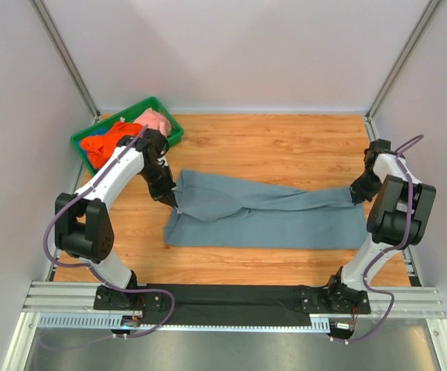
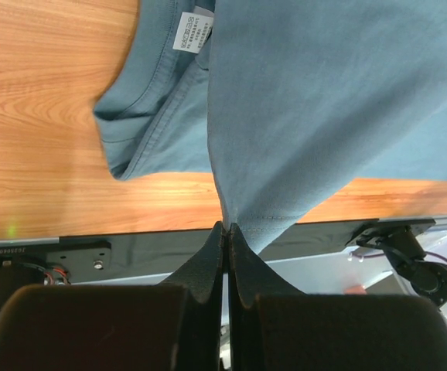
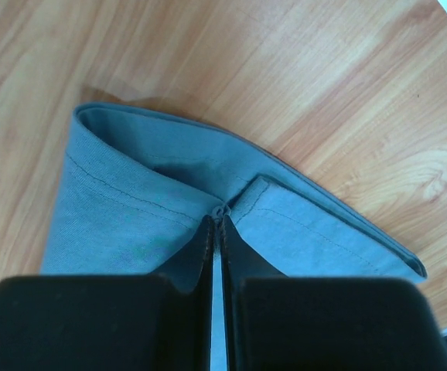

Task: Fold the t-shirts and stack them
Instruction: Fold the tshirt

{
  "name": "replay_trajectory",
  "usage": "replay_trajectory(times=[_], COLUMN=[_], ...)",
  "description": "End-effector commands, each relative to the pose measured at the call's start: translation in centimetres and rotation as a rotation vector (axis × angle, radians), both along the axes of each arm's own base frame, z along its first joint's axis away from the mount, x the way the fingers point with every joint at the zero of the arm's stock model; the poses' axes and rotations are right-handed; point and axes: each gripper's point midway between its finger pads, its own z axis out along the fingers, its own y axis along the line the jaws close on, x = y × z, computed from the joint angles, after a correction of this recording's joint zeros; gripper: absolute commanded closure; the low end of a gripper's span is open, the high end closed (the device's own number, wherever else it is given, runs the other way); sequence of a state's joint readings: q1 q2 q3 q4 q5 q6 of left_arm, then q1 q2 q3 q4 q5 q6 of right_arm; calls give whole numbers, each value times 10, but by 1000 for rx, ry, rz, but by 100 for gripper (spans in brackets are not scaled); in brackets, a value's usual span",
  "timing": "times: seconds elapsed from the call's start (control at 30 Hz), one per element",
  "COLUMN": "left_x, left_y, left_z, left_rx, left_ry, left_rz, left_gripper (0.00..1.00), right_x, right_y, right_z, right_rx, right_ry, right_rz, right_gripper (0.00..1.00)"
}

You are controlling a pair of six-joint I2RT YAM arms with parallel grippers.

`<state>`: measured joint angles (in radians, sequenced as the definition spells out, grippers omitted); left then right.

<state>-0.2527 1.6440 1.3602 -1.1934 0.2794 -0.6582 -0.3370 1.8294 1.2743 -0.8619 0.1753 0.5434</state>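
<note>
Now mid-fold: stretches the grey-blue t-shirt (image 1: 270, 220) across the middle of the desk (image 1: 285, 143), gripped at both ends. At the collar end, pinches a fold of cloth with the left hand (image 1: 172, 202), fingers pressed tight together on a stitched hem, with the white neck label (image 2: 192, 31) lying just beyond on the cloth. At the opposite end, clamps the bottom hem with the right hand (image 1: 355, 193), fingers likewise squeezed together on a small bunch of doubled edge.

Holds the upper strip of fabric in a line from one hand to the other, with the rest of the shirt spread flat on the desk below it. Probably keeps the cloth taut this way so the long edge can travel over in one piece, without sagging in the middle or dragging wrinkles into the layer underneath. Calls for both ends to move together from here; risks a skewed crease if one side leads.

Leaves the orange t-shirt (image 1: 104, 143) and the pale pink t-shirt (image 1: 154, 120) heaped in the green bin (image 1: 152, 102) at the far left corner, well apart from the work and presumably awaiting their turn. Puts the task at an early stage, by that reckoning: one shirt in hand, two unfolded in the bin.
</note>
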Motion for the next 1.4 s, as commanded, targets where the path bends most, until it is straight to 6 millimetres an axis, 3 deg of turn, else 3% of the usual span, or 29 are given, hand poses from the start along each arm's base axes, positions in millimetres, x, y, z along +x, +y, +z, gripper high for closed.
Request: replay_trajectory(times=[0.0,0.23,0.3,0.33,0.4,0.5,0.57,0.67,0.77,0.87,1.0,1.03,1.2,1.37], left_x=[-3,-14,-17,-19,-17,3,28,68,104,131,160,164,165,157], left_y=[3,2,-1,-4,-9,-13,-20,-34,-50,-65,-78,-77,-50,-21], left_z=[-4,-20,-21,-21,-18,-7,4,13,9,-8,-35,-54,-92,-111], left_rx=[-2,-6,-16,-24,-41,-48,-64,-107,-156,-206,-238,-217,-39,85], left_ry=[8,61,72,78,65,12,-50,-140,-200,-211,-202,-172,-79,-7], left_rz=[-33,-46,-57,-63,-65,-69,-73,-91,-107,-119,-98,-90,-33,52], left_gripper=[100,98,89,75,67,61,60,61,61,61,61,61,61,61], right_x=[3,2,5,4,9,11,10,16,24,25,21,23,11,29], right_y=[-10,-11,-10,-11,-12,-11,-8,2,17,24,17,14,-8,-16], right_z=[15,14,18,21,33,48,52,50,41,24,3,-1,-17,-13], right_rx=[-65,-73,-72,-72,-80,-75,-62,-19,45,86,65,61,-3,10], right_ry=[-55,-67,-77,-75,-92,-110,-111,-134,-157,-149,-107,-115,-65,-154], right_rz=[-1,-1,3,0,1,3,4,25,61,78,94,93,66,78], right_gripper=[100,94,89,86,82,73,68,67,67,68,68,69,69,70])
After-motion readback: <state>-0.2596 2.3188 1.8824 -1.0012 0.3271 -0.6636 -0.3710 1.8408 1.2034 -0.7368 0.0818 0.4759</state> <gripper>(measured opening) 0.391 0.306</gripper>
